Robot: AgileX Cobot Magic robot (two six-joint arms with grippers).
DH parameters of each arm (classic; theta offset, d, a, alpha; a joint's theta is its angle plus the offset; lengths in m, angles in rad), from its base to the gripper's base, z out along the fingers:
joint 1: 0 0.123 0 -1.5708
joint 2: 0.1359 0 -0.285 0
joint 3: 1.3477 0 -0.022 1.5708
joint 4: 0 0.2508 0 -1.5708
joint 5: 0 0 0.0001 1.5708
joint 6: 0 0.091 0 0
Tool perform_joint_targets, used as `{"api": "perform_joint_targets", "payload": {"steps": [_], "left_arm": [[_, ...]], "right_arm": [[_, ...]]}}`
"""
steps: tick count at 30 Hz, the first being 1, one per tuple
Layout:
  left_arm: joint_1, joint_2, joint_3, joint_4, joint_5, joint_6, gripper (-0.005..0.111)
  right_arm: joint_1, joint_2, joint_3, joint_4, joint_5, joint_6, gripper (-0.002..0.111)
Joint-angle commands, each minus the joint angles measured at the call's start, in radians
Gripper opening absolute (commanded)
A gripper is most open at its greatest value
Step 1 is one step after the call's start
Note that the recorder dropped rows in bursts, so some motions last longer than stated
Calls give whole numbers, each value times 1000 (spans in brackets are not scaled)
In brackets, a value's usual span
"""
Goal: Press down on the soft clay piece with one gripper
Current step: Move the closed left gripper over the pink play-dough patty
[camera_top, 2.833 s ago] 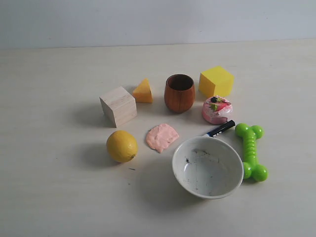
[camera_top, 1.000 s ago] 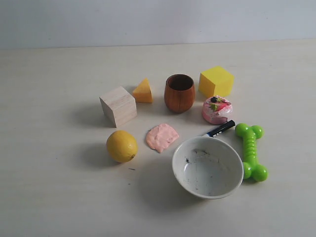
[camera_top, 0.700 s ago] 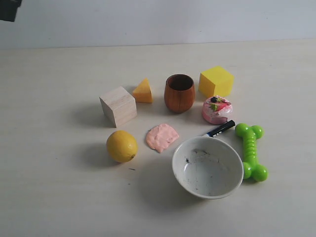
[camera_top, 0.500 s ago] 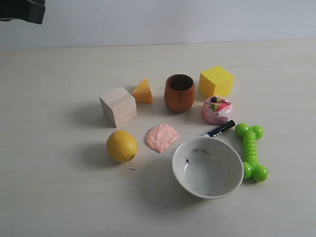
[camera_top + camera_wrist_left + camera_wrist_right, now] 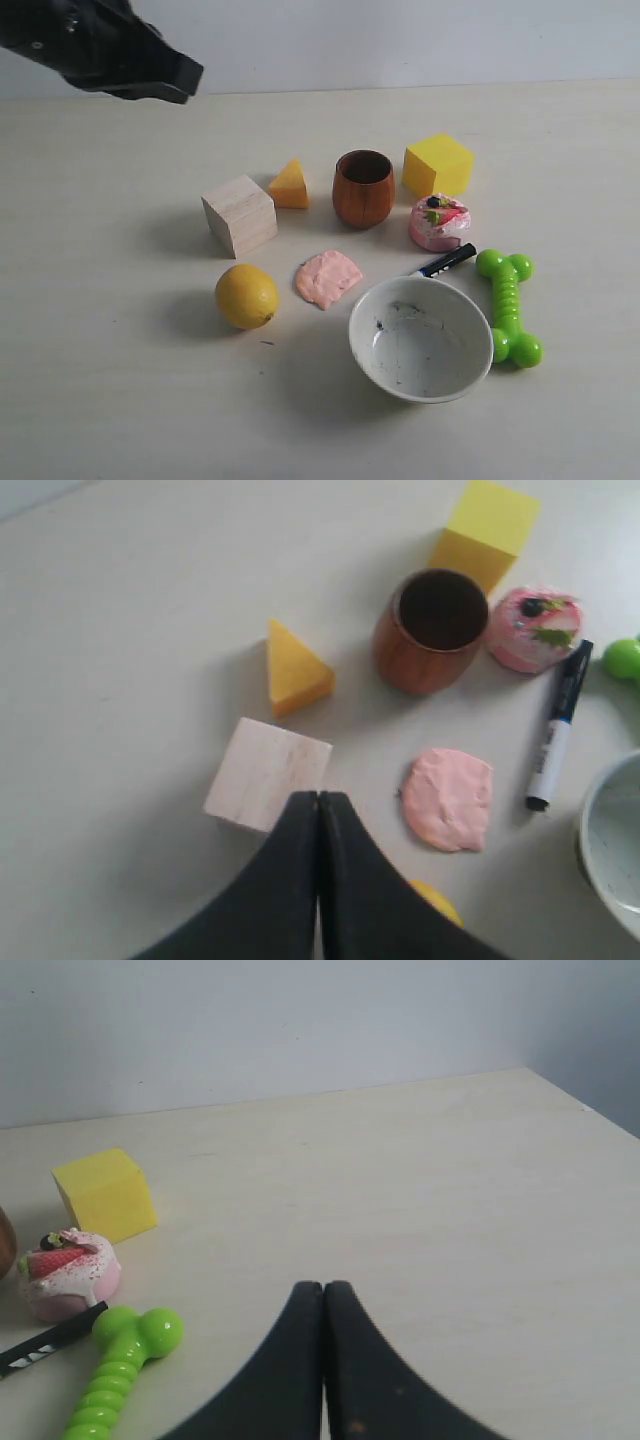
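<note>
The soft clay piece (image 5: 328, 277) lies flat on the table (image 5: 120, 400), inside the ring of objects. The lemon (image 5: 247, 296) is just beside it on one side and the white bowl (image 5: 421, 338) is near on the other. The wooden cup (image 5: 363, 187) stands behind it, and the clay touches none of them. The blob is only slightly longer one way than the other, so its axis likely matters little for a straight downward press.

In the exterior view the left arm (image 5: 105, 50) hangs high over the far left of the table. From there the clay lies to the right, closer to the camera and well below. The left gripper (image 5: 319, 798) has its two black fingers pressed together with no gap and nothing between them. Its wrist camera looks down past the wooden block (image 5: 267, 773) to the clay, which sits between that block and the marker (image 5: 558, 740).

The right gripper (image 5: 323, 1288) is likewise closed and empty. Its camera shows the yellow cube (image 5: 104, 1195), the toy cake (image 5: 70, 1270) and the green bone toy (image 5: 120, 1370), not the clay. The left arm therefore appears better placed, needing to travel across and down before its closed tips meet the putty.
</note>
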Motion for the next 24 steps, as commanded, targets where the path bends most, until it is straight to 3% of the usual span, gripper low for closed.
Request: {"api": "perform_joint_targets", "payload": {"steps": [1,5,10,17,24], "left_arm": [[-102,114,-129,37,86,43,0],[-191,229,-256,113,168,33,0],[-247,378,-407,226,330,-6,0],[-254,558,-556,261,513,-2,0],[-259,643,-579,257,514,-4,0]], "right_arm": [[1,-6,4,1,-6,-3,0],[1,-6,4,0,-6,-3,0],[1,-6,4,0,-6,-3,0],[1,-6,4,0,-6,-3,0],[1,-6,4,2,-6,-3,0]]}}
